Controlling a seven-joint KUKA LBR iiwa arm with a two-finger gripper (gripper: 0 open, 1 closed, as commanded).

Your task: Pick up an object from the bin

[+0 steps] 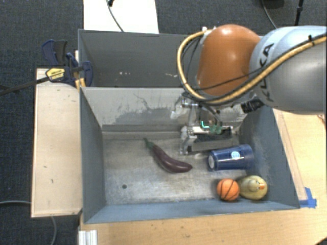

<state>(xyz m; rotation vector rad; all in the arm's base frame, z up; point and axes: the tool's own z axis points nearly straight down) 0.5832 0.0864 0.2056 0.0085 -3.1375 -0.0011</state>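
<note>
My gripper point(185, 146) is just beside the eggplant point(171, 161), which lies slanted below-left of it; open or closed, I cannot tell

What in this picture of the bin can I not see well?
Camera view: back right part of the bin, hidden behind the arm's orange cover.
Same view: label print on the blue can, too small to read.
Same view: kind of the yellowish toy beside the orange ball, too small to tell.

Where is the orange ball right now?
Camera view, lower right of the bin: the orange ball sits beside a yellowish toy, just below the blue can.
</note>
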